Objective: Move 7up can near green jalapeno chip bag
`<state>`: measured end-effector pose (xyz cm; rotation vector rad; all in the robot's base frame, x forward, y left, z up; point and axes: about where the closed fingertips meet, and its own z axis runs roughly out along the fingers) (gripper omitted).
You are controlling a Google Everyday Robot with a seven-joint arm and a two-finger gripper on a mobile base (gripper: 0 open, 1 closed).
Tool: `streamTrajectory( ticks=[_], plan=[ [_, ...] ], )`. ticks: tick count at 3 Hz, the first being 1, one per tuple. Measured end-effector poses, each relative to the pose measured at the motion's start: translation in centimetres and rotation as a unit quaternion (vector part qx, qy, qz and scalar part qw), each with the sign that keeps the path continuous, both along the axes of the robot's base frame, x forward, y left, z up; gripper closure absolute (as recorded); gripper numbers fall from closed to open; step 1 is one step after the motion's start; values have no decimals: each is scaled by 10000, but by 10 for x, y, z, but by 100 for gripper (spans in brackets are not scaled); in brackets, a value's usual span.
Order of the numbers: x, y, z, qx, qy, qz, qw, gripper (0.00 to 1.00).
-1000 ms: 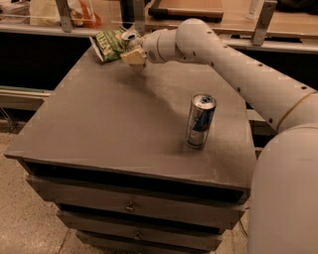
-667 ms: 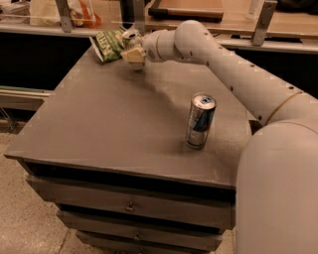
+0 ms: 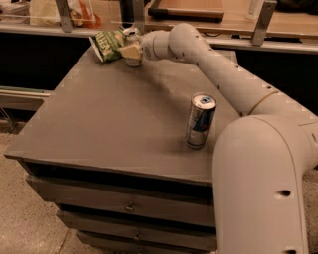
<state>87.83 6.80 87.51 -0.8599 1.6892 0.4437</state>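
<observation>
The 7up can (image 3: pixel 132 39) stands upright at the far edge of the grey table (image 3: pixel 114 119), with its silver top showing. It is right beside the green jalapeno chip bag (image 3: pixel 106 43), which lies wrinkled just to its left, touching or almost touching it. My gripper (image 3: pixel 131 51) reaches in from the right and is shut around the can, a pale finger (image 3: pixel 128 50) crossing its front. The can's lower part is partly hidden by that finger.
A taller slim blue-and-silver can (image 3: pixel 199 121) stands on the right side of the table, under my arm (image 3: pixel 223 74). Drawers (image 3: pixel 129 206) run below the table front. A counter with posts and bags (image 3: pixel 74 12) lies behind the table.
The gripper and can have stayed beside the chip bag, shifting only slightly. The near part of my arm has swung further into the right foreground.
</observation>
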Motion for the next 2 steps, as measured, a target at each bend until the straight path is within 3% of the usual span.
streamTrajectory(
  ticks=[1,2],
  plan=[
    [4,1,0,21,4,-29,10000,85],
    [4,1,2,20,4,-30,10000,61]
  ],
)
